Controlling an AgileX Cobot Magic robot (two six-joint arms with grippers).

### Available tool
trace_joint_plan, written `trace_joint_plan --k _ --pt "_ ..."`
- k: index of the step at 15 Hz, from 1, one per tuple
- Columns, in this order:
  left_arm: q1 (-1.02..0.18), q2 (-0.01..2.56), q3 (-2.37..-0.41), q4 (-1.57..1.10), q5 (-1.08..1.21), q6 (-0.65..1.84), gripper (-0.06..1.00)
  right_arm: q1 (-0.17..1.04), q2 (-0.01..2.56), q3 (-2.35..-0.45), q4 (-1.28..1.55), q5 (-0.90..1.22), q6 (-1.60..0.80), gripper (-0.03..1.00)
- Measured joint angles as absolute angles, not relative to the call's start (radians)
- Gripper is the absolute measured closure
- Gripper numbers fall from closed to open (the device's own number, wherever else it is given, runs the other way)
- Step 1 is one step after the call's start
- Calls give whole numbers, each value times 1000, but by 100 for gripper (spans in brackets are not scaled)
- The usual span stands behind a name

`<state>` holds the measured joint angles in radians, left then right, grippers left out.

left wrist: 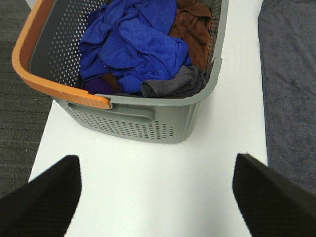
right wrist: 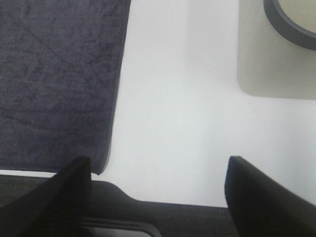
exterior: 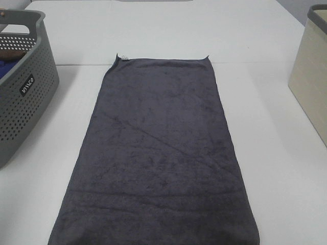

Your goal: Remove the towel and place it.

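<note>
Large dark charcoal-grey rectangular terry towel (exterior: 156, 158) lying flat and spread lengthwise on the white table (exterior: 286, 168), small tag at its far left corner, between the grey perforated plastic basket (exterior: 23, 97) at the left and the beige bin with a dark rim (exterior: 311, 76) at the right. Left pincer (left wrist: 157, 195) hovering above bare table beside the basket, which holds blue, brown and grey cloths, its black fingers (left wrist: 44, 197) spread wide and gripping nothing. Right pincer (right wrist: 158, 195) poised over the table's near edge just beside the towel's corner, likewise spread and empty.
</note>
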<state>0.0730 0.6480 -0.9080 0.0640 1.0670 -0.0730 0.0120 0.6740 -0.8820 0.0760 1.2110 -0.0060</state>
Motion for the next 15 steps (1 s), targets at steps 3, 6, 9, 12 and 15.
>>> trace_joint_plan --k 3,6,9,12,15 --pt "73 426 -776 114 1065 -76 16 12 484 -776 55 1123 -50 24" --pt "73 199 -664 128 1102 -36 16 12 285 -648 54 1075 -58 24" --pt "73 97 -624 107 1158 -6 16 12 189 -545 54 1082 -59 24" --pt "73 10 -578 48 1160 0 16 12 120 -526 54 1078 -74 24" --pt "73 -4 -557 0 1163 20 16 12 43 -524 54 1071 -83 24"
